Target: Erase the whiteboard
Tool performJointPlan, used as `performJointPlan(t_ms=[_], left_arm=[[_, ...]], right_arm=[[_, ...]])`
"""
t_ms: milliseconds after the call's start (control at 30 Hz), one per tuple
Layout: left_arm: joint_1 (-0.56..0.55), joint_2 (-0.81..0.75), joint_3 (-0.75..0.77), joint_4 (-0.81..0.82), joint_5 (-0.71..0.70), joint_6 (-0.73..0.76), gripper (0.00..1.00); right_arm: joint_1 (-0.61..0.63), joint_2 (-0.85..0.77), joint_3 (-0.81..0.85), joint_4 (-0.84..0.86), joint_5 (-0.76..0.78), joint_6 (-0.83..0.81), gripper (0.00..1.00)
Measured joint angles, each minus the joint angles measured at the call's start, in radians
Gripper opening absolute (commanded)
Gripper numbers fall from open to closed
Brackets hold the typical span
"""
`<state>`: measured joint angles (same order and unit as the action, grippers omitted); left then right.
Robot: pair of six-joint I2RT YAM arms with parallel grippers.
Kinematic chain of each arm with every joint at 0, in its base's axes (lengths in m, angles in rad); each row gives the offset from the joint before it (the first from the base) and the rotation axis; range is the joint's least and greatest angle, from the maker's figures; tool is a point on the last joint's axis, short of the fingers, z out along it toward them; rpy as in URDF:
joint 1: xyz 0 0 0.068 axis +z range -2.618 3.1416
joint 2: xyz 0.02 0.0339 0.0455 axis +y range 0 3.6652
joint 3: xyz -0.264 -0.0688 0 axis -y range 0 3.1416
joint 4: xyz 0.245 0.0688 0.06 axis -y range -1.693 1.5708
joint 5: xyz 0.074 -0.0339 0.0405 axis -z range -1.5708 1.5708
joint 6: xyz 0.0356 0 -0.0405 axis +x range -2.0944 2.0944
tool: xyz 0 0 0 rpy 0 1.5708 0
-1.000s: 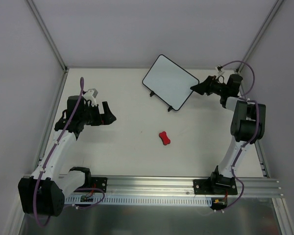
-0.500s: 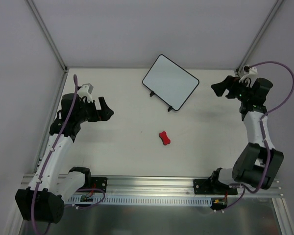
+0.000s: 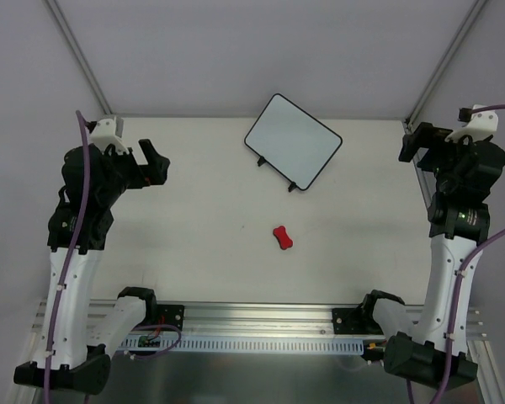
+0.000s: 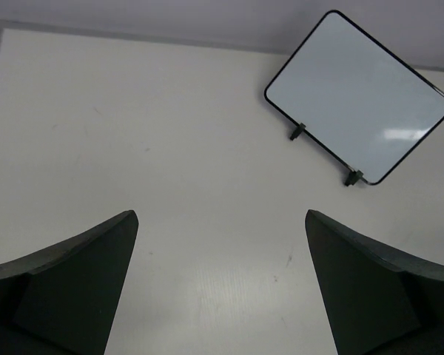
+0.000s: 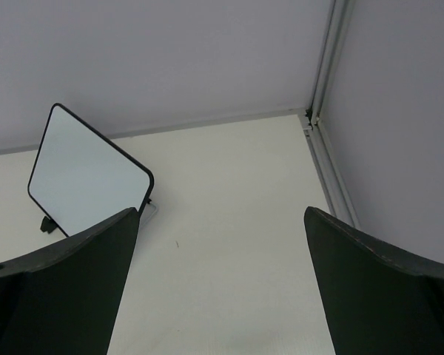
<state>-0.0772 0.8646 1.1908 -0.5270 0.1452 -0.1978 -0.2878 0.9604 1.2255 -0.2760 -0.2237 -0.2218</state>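
The whiteboard [image 3: 293,140] lies tilted at the back middle of the table, plain white in a thin black frame with two small feet on its near edge. It also shows in the left wrist view, whiteboard [image 4: 359,96], and the right wrist view, whiteboard [image 5: 85,177]. My left gripper [image 3: 154,163] hangs raised at the far left, open and empty, well apart from the board; the left gripper [image 4: 222,214] shows only bare table between its fingers. My right gripper [image 3: 414,143] is raised at the far right edge, open and empty; the right gripper [image 5: 222,211] frames bare table.
A small red bone-shaped eraser [image 3: 282,238] lies on the table in front of the board. Grey walls and metal corner posts [image 3: 444,61] close the back and sides. An aluminium rail [image 3: 261,324] carrying the arm bases runs along the near edge.
The right gripper has drawn back from the board's right corner to the far right and opened wider. The left arm has risen and swung left. Board and eraser have not moved.
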Motion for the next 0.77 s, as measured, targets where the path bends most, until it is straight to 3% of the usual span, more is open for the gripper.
performJointPlan(t_ms=[367,767], left_arm=[[-0.002,-0.034,0.273,-0.124,-0.177,0.084,0.99],[-0.005,-0.063,0.311,-0.166,-0.234,0.110,0.99]], right_arm=[[0.045,-0.038,0.103,-0.080,0.111,-0.025,0.99],[0.072,-0.036,0.218,-0.088,0.116,-0.034,0.99]])
